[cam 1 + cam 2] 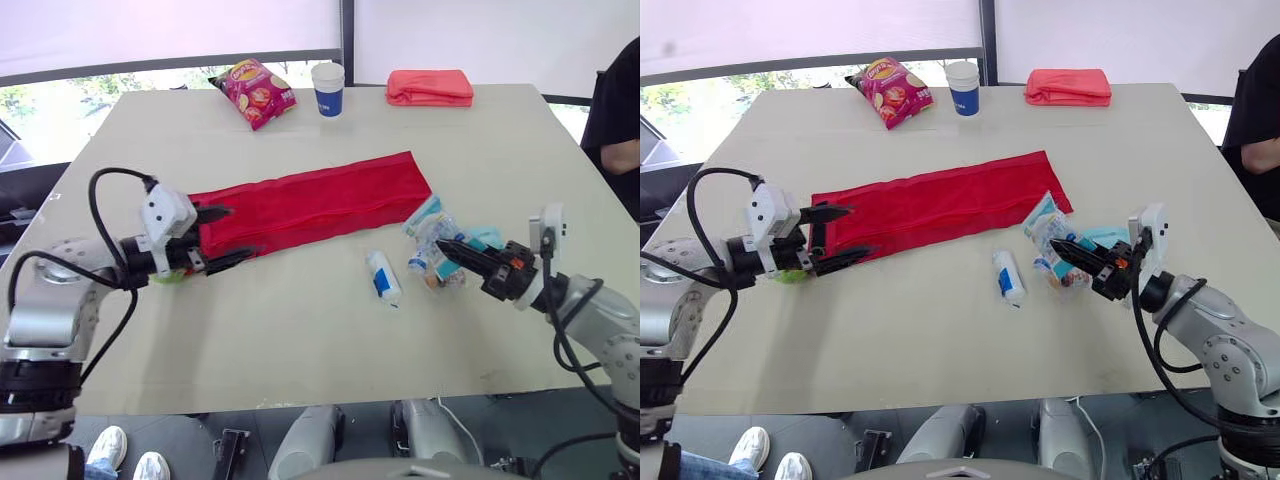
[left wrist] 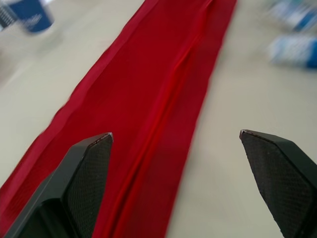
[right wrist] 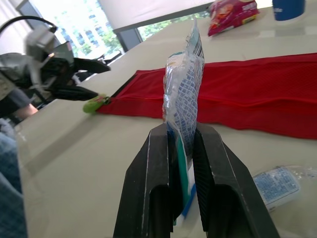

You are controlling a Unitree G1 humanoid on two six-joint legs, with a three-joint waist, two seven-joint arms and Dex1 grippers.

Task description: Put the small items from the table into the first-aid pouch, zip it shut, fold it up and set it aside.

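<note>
The red first-aid pouch (image 1: 320, 200) lies unfolded in a long strip across the middle of the table (image 1: 300, 340). My left gripper (image 1: 240, 232) is open at the pouch's left end, its fingers (image 2: 89, 168) straddling the fabric edge. A small green object (image 3: 94, 105) lies by that end. My right gripper (image 3: 182, 130) is shut on a clear packet with blue print (image 3: 183, 84), held upright just right of the pouch's right end. A white tube with a blue label (image 1: 383, 275) and a few more packets (image 1: 440, 262) lie beside it.
A pink snack bag (image 1: 255, 92), a paper cup (image 1: 327, 88) and a folded coral cloth (image 1: 430, 88) stand along the far edge. A person's arm (image 1: 620, 130) shows at the right side. Bare tabletop lies in front of the pouch.
</note>
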